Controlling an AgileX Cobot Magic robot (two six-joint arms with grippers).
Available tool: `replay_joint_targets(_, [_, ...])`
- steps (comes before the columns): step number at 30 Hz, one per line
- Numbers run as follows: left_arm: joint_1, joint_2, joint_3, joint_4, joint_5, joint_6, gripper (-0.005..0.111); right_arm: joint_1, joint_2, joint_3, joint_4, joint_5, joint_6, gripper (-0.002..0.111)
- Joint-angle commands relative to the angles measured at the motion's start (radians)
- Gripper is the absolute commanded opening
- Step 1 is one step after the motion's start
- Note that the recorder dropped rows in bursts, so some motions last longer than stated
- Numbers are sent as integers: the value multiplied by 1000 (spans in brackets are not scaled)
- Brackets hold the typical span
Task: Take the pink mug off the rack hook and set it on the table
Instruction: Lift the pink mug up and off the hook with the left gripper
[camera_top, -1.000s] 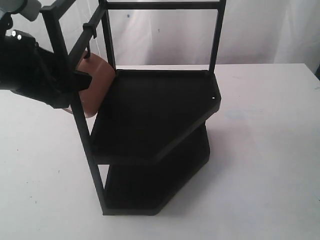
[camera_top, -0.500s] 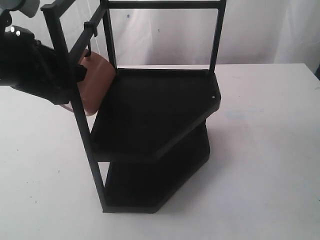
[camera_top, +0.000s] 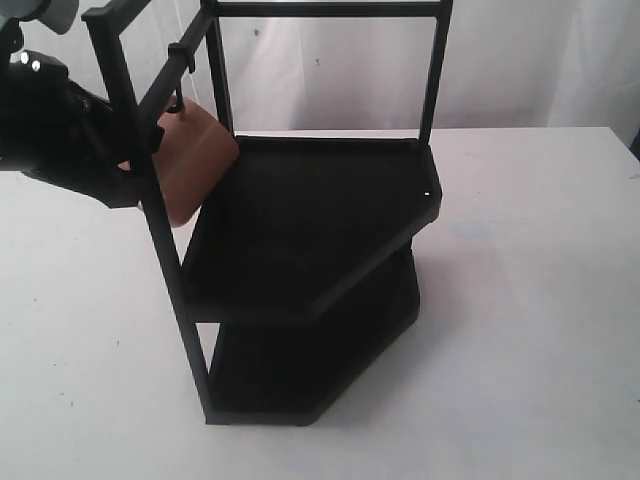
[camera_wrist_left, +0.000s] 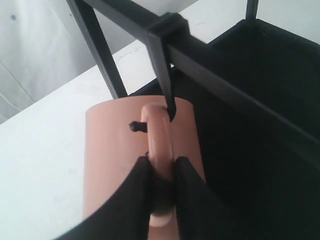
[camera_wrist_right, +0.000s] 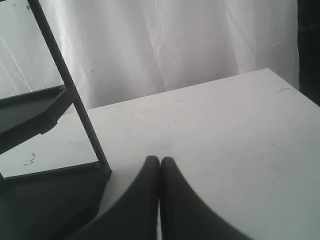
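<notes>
Backdrop: white draped cloth (camera_top: 330, 70) is seen behind a plain white tabletop (camera_top: 530, 300).
Exterior, rack: the rack (camera_top: 310, 230) is stood on the tabletop, with two angular black shelves set between thin uprights.
Exterior, left arm: the left arm (camera_top: 55, 130) is reached in at the rack's upper corner, and its tip is partly hidden behind an upright.
Exterior, mug: the pink mug (camera_top: 195, 165) is hung tilted just past that tip, beside the upper shelf's edge and clear of the tabletop.
Left wrist, grip: the left fingers (camera_wrist_left: 135, 200) are closed on the mug's loop handle (camera_wrist_left: 159, 140), one pressed against each side of it.
Left wrist, hook: the rack hook (camera_wrist_left: 166, 85) is clipped to a slanted bar just ahead of the fingers. Its lower end is passed through the top of the handle, so the mug is not yet lifted off.
Left wrist, mug body: the mug's side is turned toward the fingers, and the dark shelf is seen just beyond it.
Right wrist, grip: the right fingers (camera_wrist_right: 145, 200) are pressed together with nothing held between them.
Right wrist, surroundings: bare tabletop is seen ahead of these fingers, and an upright and shelf edges of the rack are seen off to one side, apart from them.
</notes>
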Motion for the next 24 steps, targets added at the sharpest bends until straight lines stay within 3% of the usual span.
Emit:
replay_joint_targets(1, [-3,-2,4,-33,-23,-8,0,-1,-5,6,-2,-4,3,0])
replay_joint_targets(24, [-3,-37,4,-47,-15,-8,0,-1,-5,6,-2,-4,3,0])
